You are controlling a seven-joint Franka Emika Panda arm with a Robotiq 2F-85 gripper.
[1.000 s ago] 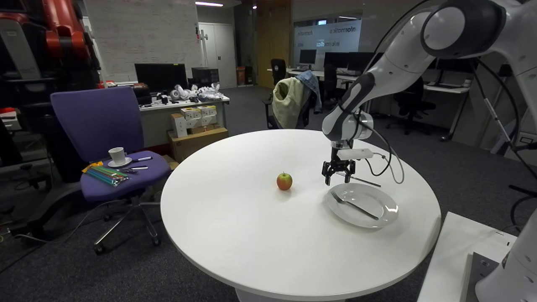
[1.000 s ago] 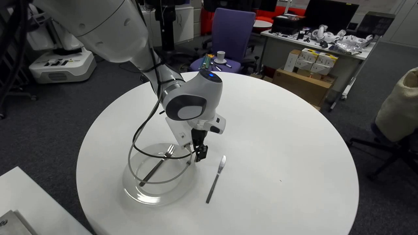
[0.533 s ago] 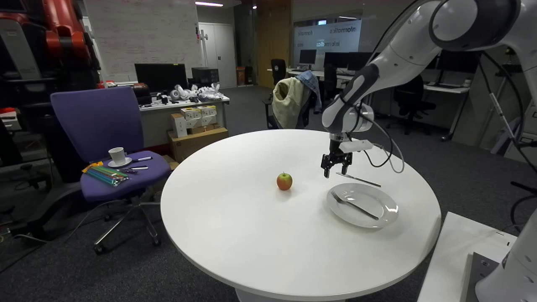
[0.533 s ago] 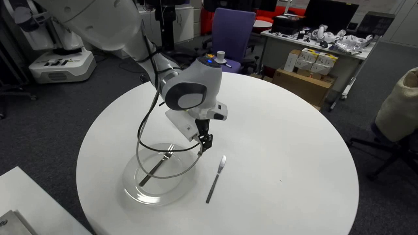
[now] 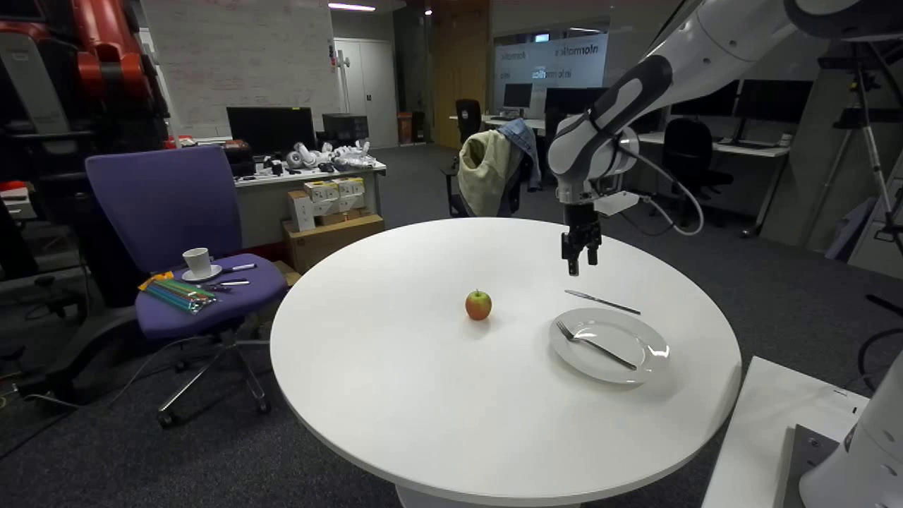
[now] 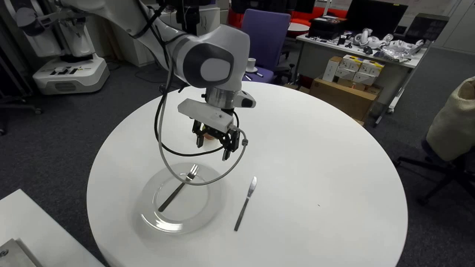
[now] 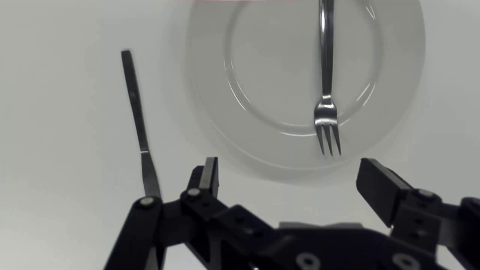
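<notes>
Across the far side of the room stretches a wide greyish whiteboard (image 5: 240, 63), its handwriting too faint to read; farther back, a bluish glass panel (image 5: 557, 60) bears pale lettering, repeated and partly broken, that appears to say "informatics"; nearer stands a round white table (image 5: 395, 395), with a jointed white and black robot arm (image 5: 698, 56) reaching over it and a purple fabric office chair (image 5: 169, 204) beyond its edge; on the table lies a round, glossy white plate (image 7: 270, 75); above hangs a black, two-fingered gripper (image 7: 288, 165), its fingers spread wide and holding nothing, with part of the plate's rim showing between them in the wrist view; a second ago it hung lower and was turned another way; in an exterior view where it then showed edge-on, both fingers now stand visibly apart; beside the plate, not touching it, lies a slim metal table knife (image 7: 138, 120), its tip hidden by the gripper in the wrist view; a three-tined metal fork (image 7: 326, 75) lies on the plate, tines on its broad rim; plate, knife and fork have not moved since then; a small red and green apple (image 5: 478, 305) stands on the table, apart from the plate, also unmoved.
</notes>
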